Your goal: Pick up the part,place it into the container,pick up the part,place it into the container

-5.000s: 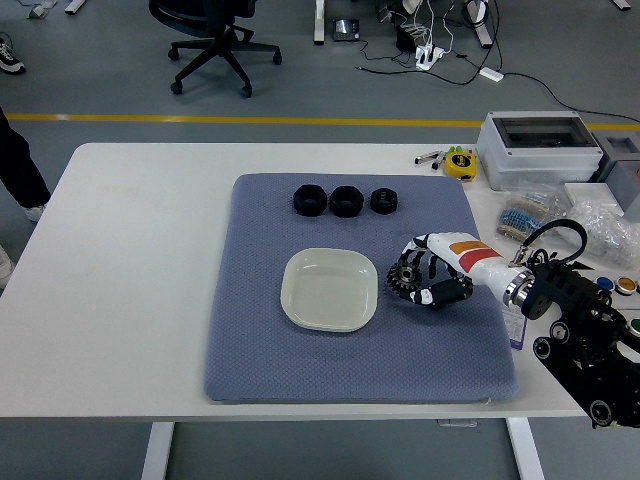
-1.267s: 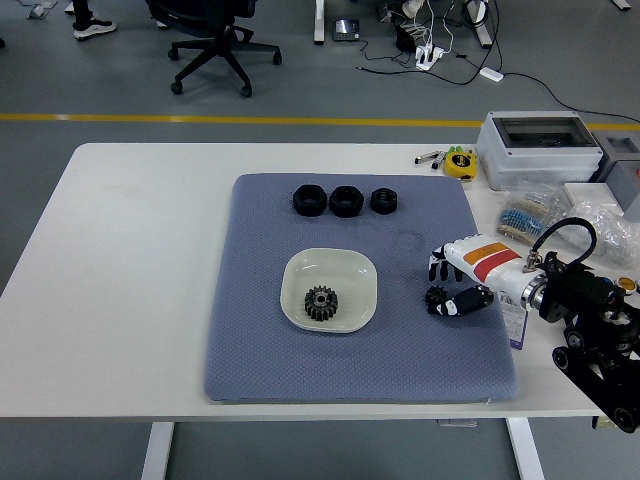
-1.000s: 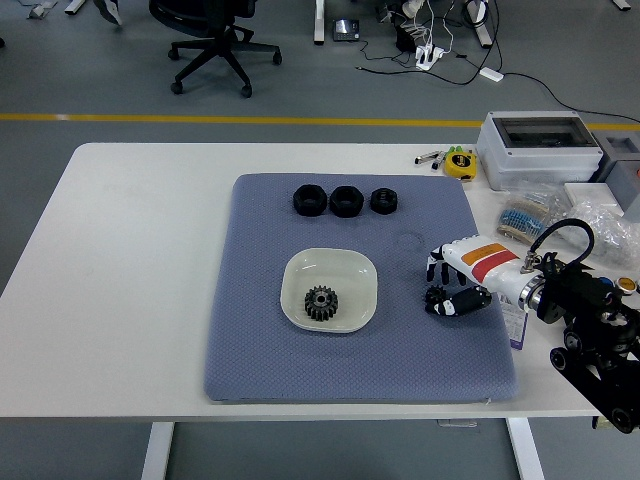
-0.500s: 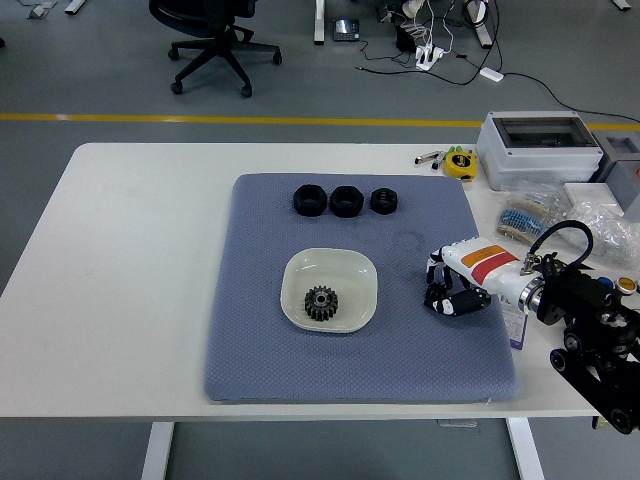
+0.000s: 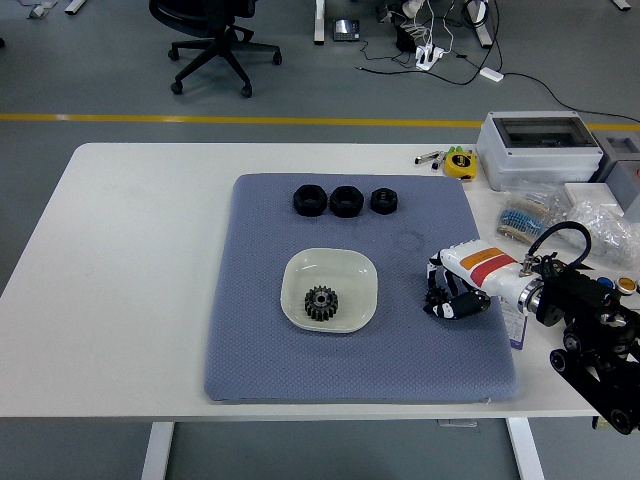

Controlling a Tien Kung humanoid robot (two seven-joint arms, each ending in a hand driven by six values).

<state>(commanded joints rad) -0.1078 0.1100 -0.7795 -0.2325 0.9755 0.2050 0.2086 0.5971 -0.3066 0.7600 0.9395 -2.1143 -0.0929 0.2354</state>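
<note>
— Starting from the left, what lies on the surface?
— A grey mat; three black parts along its far edge, a gear inside the white dish.
— And right?
— The right robot hand rests on the mat, fingers curled, holding nothing.

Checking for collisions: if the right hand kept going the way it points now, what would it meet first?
Probably the white dish holding the gear. The right hand points left across the bare blue mat; its height above it is unclear.
</note>
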